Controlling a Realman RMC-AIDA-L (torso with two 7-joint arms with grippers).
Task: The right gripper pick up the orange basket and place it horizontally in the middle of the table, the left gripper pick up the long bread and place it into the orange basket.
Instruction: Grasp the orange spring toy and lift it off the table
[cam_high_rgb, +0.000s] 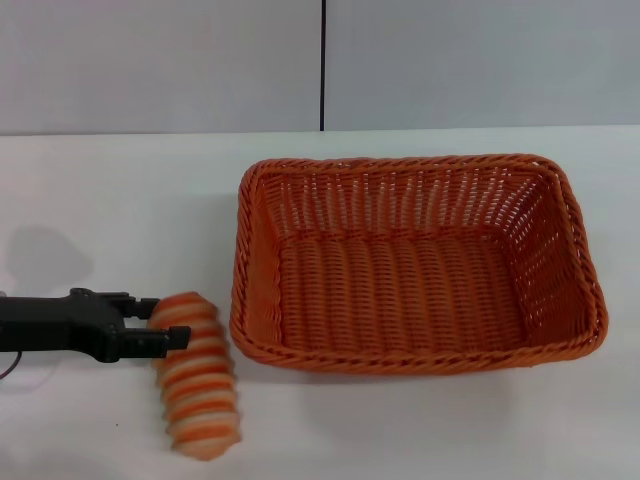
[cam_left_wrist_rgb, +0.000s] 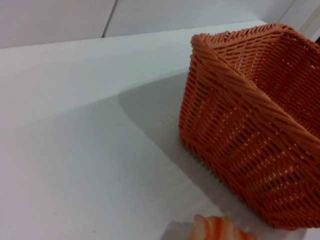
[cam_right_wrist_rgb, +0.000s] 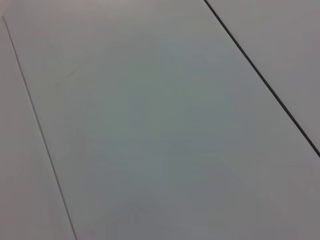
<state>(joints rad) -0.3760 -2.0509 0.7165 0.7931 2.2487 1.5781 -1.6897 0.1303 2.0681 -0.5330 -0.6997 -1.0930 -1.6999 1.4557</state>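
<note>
Long bread (cam_high_rgb: 196, 375) sits unclamped at the left tool (cam_high_rgb: 172, 322) (right tool's unseen), orange basket (cam_high_rgb: 415, 265) just beside, rightward.

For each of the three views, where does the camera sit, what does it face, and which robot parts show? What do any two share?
Head view: on the robot's head, looking down at the table; the left gripper reaches the long bread beside the orange basket.
Left wrist view: on the left arm, facing a basket corner; no fingers show.
Right wrist view: only pale panels with dark seams; no robot parts.
Head and left wrist views share basket and bread.
</note>
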